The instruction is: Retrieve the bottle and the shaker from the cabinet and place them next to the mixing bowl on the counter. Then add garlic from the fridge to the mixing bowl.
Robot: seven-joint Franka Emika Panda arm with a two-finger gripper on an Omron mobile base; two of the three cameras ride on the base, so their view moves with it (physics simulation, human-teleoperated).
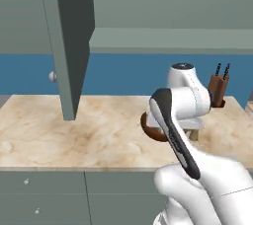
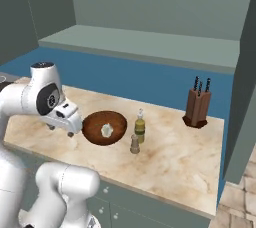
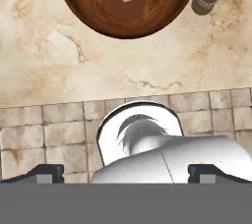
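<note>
The mixing bowl (image 2: 104,128) sat on the beige surface (image 2: 175,157). A pale lump that looked like the garlic (image 2: 106,130) lay inside it. The bottle (image 2: 140,127) stood just beside the bowl, and the shaker (image 2: 134,144) stood just in front of the bottle, near the bowl too. The cabinet (image 1: 69,41) door hung open over the surface. A brown knife block (image 2: 197,107) stood well apart, by the wall.

The pincer (image 2: 61,128) hung beside the bowl, off its near rim. Its two tips (image 3: 45,173) stood wide apart and held nothing.

So the job looked done, or very close to it. The step in hand seemed to be pulling the arm away. To do that well, the pincer should have stayed spread wide and gone up and back, away from the bowl. It should not have swung sideways past the bowl, because the thin bottle and little shaker could tip easily. A slow move would have kept the bowl from being bumped.
</note>
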